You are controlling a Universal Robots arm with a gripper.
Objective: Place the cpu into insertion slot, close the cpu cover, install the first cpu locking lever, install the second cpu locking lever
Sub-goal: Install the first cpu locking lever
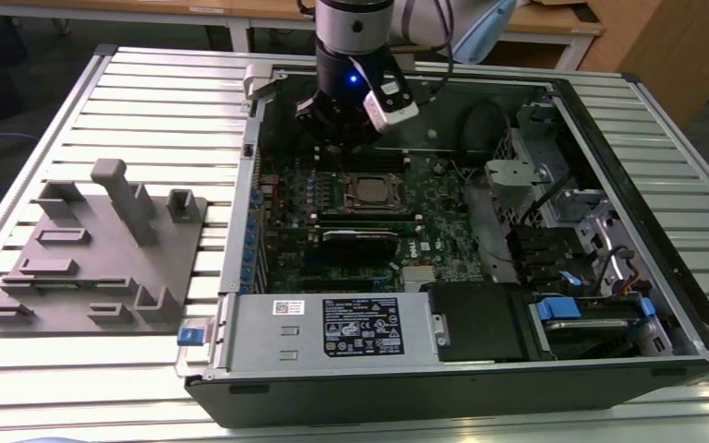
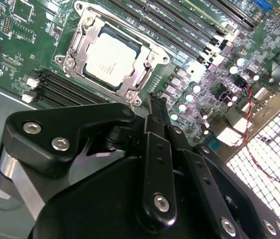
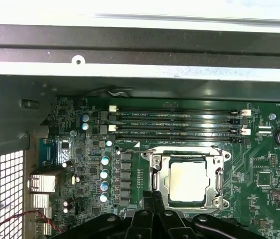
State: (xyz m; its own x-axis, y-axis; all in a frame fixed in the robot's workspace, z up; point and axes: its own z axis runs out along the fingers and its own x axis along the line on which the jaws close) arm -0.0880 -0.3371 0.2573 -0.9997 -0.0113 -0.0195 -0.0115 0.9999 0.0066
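Note:
The cpu (image 2: 111, 59) (image 3: 189, 181) lies flat in the insertion slot (image 3: 223, 158) on the green board, its dull silver top showing. The cpu cover (image 2: 80, 47) (image 3: 163, 175) lies down around it as a silvery frame. In the exterior view the cpu (image 1: 373, 192) sits mid-board, just in front of my gripper (image 1: 333, 146). My gripper (image 2: 152, 102) (image 3: 153, 198) hangs a little above the board at the socket's edge, its thin black fingers together with nothing between them. I cannot tell how the locking levers stand.
Long black memory slots (image 3: 174, 122) run beside the socket. A black heatsink block (image 1: 358, 245) and a grey labelled power-supply box (image 1: 330, 328) lie nearer the case front. The case walls (image 3: 130, 69) close in around the board. A grey fixture (image 1: 102, 249) stands on the table at the exterior view's left.

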